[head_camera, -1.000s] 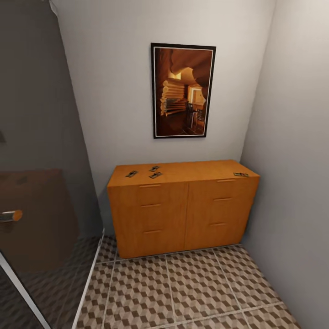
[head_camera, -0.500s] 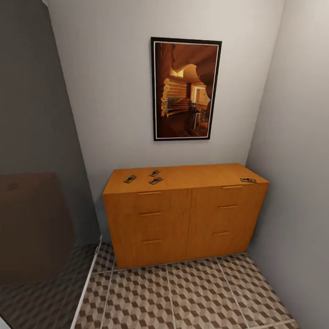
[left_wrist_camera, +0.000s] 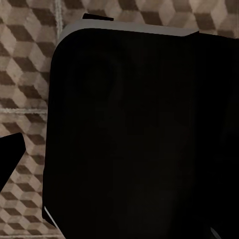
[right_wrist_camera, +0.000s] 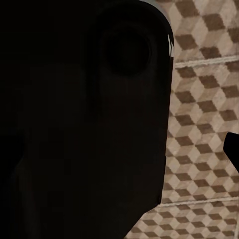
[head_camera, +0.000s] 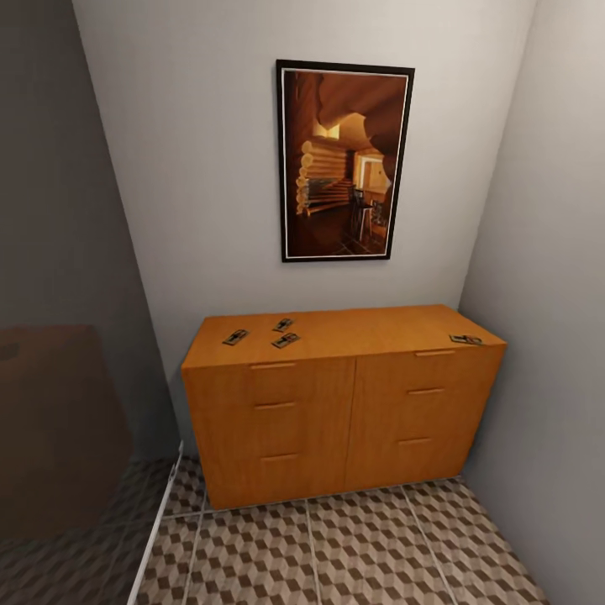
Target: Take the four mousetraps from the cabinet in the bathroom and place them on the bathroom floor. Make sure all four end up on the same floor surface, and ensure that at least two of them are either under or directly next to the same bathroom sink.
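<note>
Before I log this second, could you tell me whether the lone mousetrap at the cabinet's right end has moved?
No. The mousetrap keeps its spot at the right front corner of the cabinet; cabinet and picture shift together, so the camera moved.

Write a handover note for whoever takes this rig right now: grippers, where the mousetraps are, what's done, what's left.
Grippers: the pictures do not settle whether either is open or shut; the wrist views show dark robot body over tile.
Mousetraps: all four lie on the cabinet top. Three cluster near its left end; the fourth sits at the right front corner.
Done: robot faces the cabinet; no trap picked.
Left: move all four to the bathroom floor, at least two under or beside the sink.
</note>
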Robot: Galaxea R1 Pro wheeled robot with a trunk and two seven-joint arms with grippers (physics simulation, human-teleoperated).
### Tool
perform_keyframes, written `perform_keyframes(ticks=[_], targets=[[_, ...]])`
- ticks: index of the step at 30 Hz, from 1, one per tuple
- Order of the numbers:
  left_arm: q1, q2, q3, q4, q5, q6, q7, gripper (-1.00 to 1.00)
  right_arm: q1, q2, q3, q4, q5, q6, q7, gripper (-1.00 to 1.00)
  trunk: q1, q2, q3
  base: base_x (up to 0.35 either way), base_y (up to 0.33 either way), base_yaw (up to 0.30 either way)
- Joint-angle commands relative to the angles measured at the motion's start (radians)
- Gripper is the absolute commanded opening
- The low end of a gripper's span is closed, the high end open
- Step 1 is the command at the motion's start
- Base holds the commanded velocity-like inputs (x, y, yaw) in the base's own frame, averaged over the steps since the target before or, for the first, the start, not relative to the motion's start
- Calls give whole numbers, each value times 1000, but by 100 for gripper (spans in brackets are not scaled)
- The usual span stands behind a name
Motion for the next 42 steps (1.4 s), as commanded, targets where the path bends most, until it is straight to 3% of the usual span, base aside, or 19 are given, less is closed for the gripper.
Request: perform_keyframes(ticks=[1, 10, 42], targets=[[0, -1, 5, 0, 8, -2, 0, 100, 0, 0, 0, 0, 0, -3, 0, 100, 0, 0, -1, 12, 0, 0], [0, -1, 5, 0, 8, -2, 0, 100, 0, 0, 0, 0, 0, -3, 0, 100, 0, 0, -1, 89, -77, 0], [0, 0, 6, 0, 9, -2, 0, 100, 0, 0, 0, 0, 0, -3, 0, 100, 0, 0, -1, 185, -204, 0]])
